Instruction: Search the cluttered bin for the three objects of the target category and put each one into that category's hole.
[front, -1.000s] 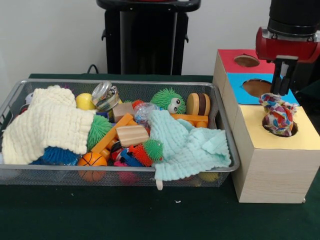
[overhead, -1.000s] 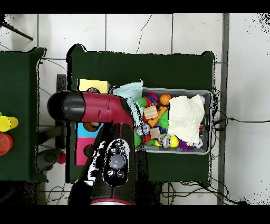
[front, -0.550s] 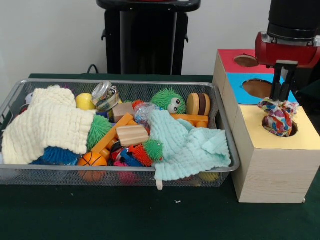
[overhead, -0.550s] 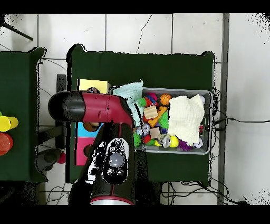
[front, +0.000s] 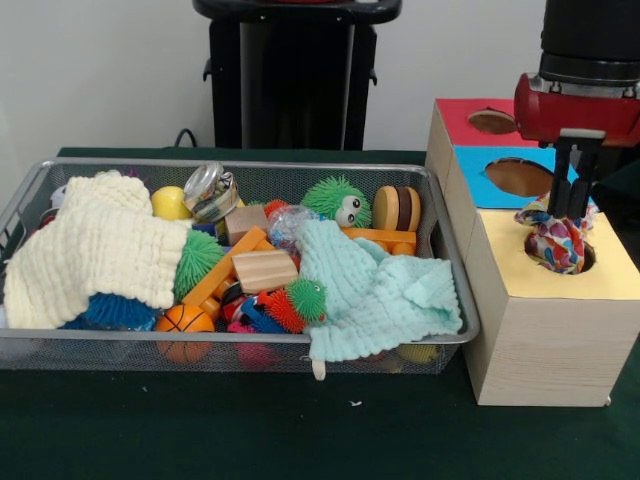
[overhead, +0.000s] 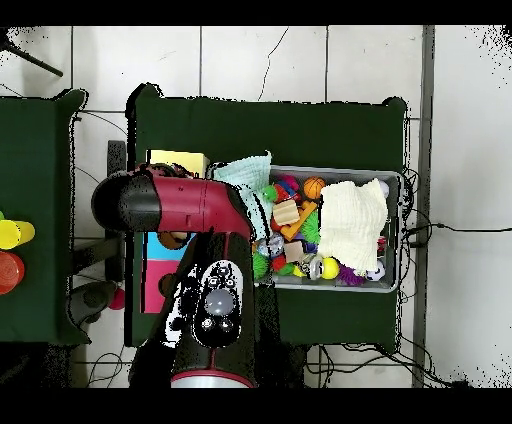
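The gripper (front: 572, 205) hangs over the yellow hole (front: 560, 250) at the near end of the wooden box (front: 545, 320), its dark fingers close together and reaching down onto a patterned cloth (front: 556, 240). They seem to pinch the cloth's top, though the contact itself is hard to make out. The cloth sits bunched in the hole, its upper part above the rim. Behind it on the box top lie a blue hole (front: 516, 176) and, at the far end, a red hole (front: 493, 121).

The mesh bin (front: 40, 345) stands just beside the box, well filled. A cream cloth (front: 95, 250) covers its left end and a mint cloth (front: 375, 290) drapes over the front right rim — between them lie a wood block (front: 264, 270), a small basketball (front: 184, 319) and a green spiky ball (front: 336, 200) with eyes.

In the overhead view the arm (overhead: 185, 205) covers most of the box.
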